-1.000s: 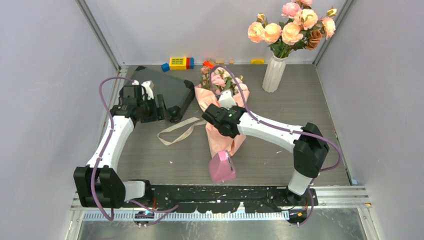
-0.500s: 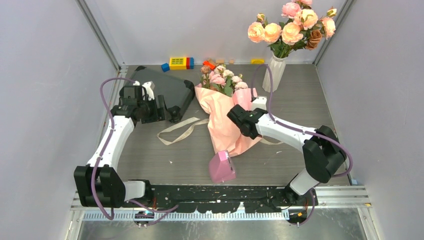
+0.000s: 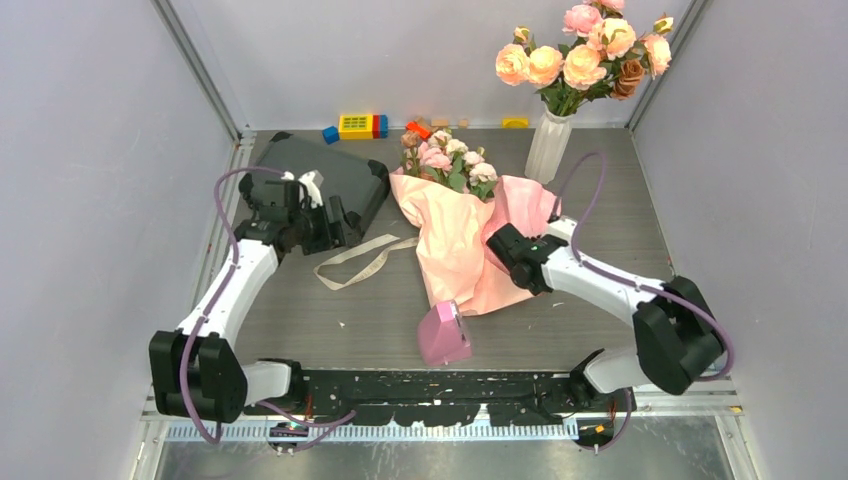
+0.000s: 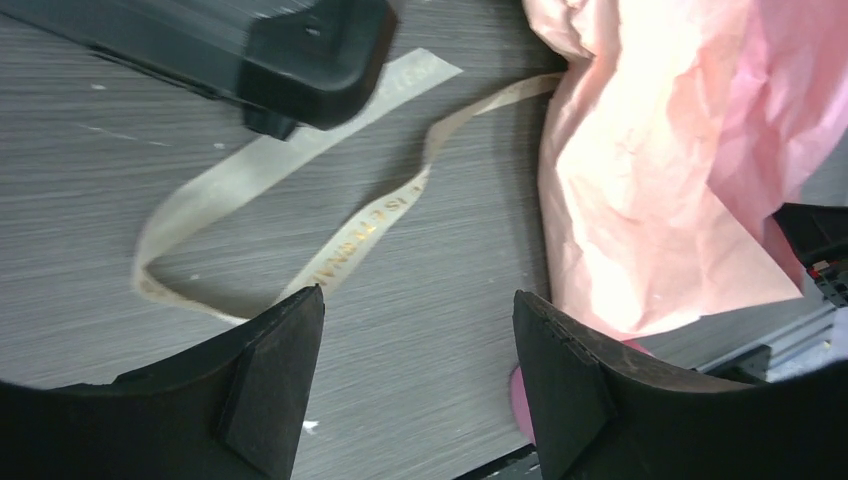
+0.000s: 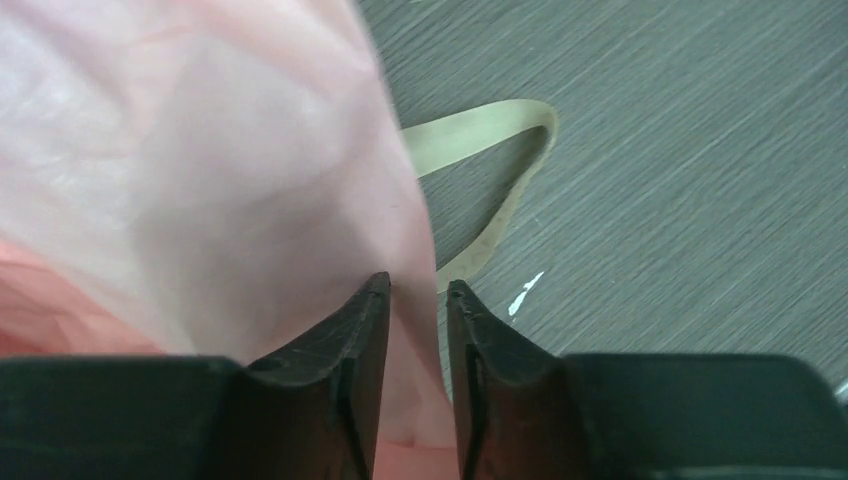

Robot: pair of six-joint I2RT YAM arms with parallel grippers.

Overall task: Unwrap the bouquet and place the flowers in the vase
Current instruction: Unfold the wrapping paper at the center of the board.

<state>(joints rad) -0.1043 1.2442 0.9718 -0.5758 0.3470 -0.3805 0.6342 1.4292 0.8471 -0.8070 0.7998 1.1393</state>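
Observation:
The bouquet's pale pink paper (image 3: 455, 240) lies spread open mid-table, its right flap folded out toward the vase (image 3: 548, 148). Small pink and cream flowers (image 3: 450, 160) stick out of its far end. The beige ribbon (image 3: 360, 258) lies untied on the table to the left. At the paper's right side, my right gripper (image 3: 498, 245) has its jaws narrowly open (image 5: 417, 282), with the paper's edge (image 5: 250, 180) loose in the gap. My left gripper (image 3: 335, 222) hovers open (image 4: 418, 295) over the ribbon (image 4: 330, 250) and holds nothing.
A small pink wedge (image 3: 443, 335) sits by the bouquet's near end. A black case (image 3: 330, 175) lies at the back left, right beside the left gripper. Toy blocks (image 3: 357, 125) line the back wall. Large peach roses (image 3: 580, 55) fill the white vase.
My right gripper pulled the paper flap out to the right, spreading the wrapping, and its jaws have parted. The left gripper shifted slightly right.

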